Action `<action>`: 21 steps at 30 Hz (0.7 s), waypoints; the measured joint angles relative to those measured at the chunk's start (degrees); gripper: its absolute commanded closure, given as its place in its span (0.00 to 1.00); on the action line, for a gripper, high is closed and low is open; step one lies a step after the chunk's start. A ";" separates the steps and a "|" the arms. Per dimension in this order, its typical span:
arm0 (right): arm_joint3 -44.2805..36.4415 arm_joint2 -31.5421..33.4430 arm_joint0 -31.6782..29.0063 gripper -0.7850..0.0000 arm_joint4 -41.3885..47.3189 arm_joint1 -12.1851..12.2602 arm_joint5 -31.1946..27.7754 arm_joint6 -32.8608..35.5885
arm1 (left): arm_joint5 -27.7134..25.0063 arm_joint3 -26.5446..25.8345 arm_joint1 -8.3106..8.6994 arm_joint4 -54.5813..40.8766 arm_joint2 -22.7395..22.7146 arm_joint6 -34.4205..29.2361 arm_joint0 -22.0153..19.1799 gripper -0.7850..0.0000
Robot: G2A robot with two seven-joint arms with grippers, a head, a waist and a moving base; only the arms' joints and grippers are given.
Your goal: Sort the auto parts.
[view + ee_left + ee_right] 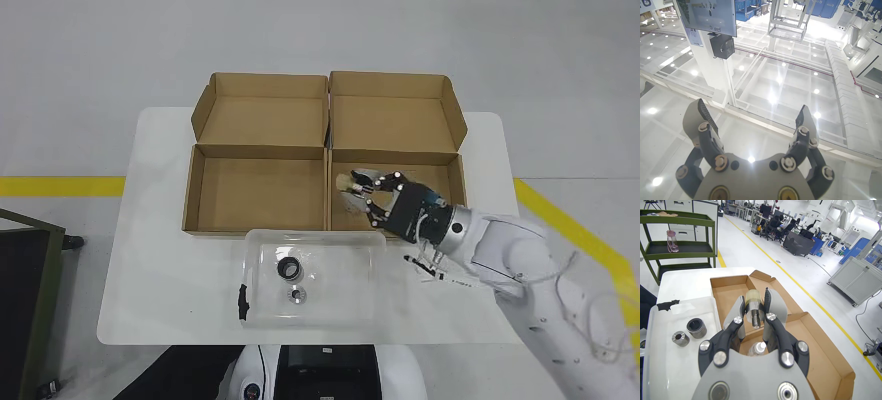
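Right hand (362,195) grasping a threaded stud (346,183) above the right box (445,200); left hand (752,105) released.

Top view: two cardboard boxes side by side on the white desk (150,250), left box (255,190) at 11 o'clock and right box at 1 o'clock, both with lids folded back. Right hand (754,295) hangs over the 9 o'clock end of the right box. Its fingers are clamped on the stud's (752,300) steel collar, yellowish roller end pointing away from the wrist, thread towards it. Clear tray (345,295) at the desk's 6 o'clock holds a bearing sleeve (289,268), with a plain metal cylinder (298,295) just beside it at its 5 o'clock. Black tape (242,302) on the tray's 9 o'clock rim. Left hand faces the ceiling, fingers spread, nothing in it.
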 measured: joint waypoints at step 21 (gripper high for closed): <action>3.59 5.49 -4.31 1.00 -6.18 1.81 -8.91 19.26 | 0.00 0.00 0.00 0.00 0.00 0.00 0.00 0.00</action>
